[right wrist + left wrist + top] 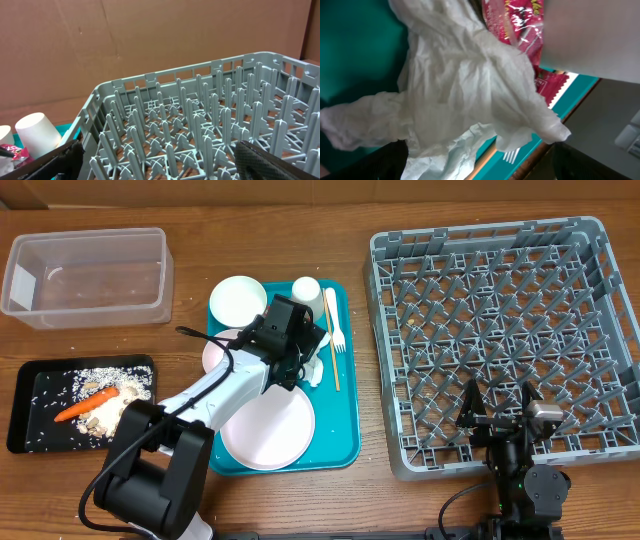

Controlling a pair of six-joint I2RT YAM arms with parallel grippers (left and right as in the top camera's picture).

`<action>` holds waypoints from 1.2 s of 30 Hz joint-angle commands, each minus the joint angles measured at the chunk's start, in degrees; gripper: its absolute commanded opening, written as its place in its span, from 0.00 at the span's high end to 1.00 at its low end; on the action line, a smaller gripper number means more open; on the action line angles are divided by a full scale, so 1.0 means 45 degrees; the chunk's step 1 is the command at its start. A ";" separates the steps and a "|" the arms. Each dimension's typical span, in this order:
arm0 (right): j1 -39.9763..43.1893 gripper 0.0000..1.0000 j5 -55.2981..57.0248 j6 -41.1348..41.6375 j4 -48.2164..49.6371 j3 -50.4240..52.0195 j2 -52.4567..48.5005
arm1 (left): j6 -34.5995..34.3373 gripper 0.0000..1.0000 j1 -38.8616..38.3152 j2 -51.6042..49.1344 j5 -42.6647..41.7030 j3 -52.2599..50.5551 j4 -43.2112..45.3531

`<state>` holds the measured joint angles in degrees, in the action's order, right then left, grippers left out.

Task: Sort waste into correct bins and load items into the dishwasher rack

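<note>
**left jaws wide over the tissue, right gripper hanging at the rack's near edge**

nearest the robot, the right gripper [497, 405] hangs just over the near wall of the grey dishwasher rack [381, 350]. its fingers are spread wide with nothing between them.

the left arm reaches out across the white plate [270, 430], which lies on the near half of the teal tray [340, 430].

a little farther in, the left gripper [480, 162] points down at the middle of that tray. in the wrist view its dark fingers sit in the two bottom corners, well apart. the crumpled white tissue [455, 95] lies between them and fills most of the frame. nothing is pinched, and i cannot tell whether either finger touches the tissue.

the red wrapper [515, 22] lies just beyond the tissue, partly tucked under it and up against a blurred white dish. the tines of the fork [334, 315] show past the tissue's edge, close to the tray rim.

off to the left, apart from the teal tray, the black tray [20, 435] holds the carrot [85, 406]. it lies among the scattered grains [70, 380], beside the pale nuts [105, 420].

at the far end of the teal tray stand a bowl [238, 298] and the cup [306, 288], with the fork just right of the cup. a second bowl [222, 345] is partly hidden by the left arm.

farthest left sits the clear tub [100, 280], beyond the black tray.
</note>
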<state>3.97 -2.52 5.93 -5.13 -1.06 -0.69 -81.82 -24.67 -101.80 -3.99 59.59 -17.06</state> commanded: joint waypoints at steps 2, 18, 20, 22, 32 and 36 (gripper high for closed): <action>-0.0097 0.00 0.0073 -0.0083 0.0097 0.0131 0.0102 | -0.0257 0.06 -0.0015 -0.0296 0.0899 0.0078 0.0092; -0.0097 0.00 0.0073 -0.0083 0.0097 0.0131 0.0102 | -0.0257 0.04 -0.0015 -0.0427 0.2118 0.0078 0.0248; -0.0097 0.00 0.0073 -0.0083 0.0097 0.0126 0.0102 | -0.0257 0.04 -0.0024 -0.0437 0.2118 0.0078 0.0243; -0.0097 0.00 0.0073 -0.0083 0.0097 0.0131 0.0102 | -0.0262 0.04 -0.0029 -0.0437 0.2113 0.0078 0.0262; -0.0097 0.00 0.0073 -0.0083 0.0097 0.0131 0.0102 | -0.0311 0.13 -0.0029 -0.0437 0.2113 0.0078 0.0559; -0.0097 0.00 0.0073 -0.0083 0.0097 0.0131 0.0102 | -0.0316 0.15 -0.0029 -0.0437 0.2123 0.0078 0.0559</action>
<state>3.97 -2.52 5.91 -5.10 -1.06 -0.69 -82.78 -24.67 -102.59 4.16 59.59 -14.72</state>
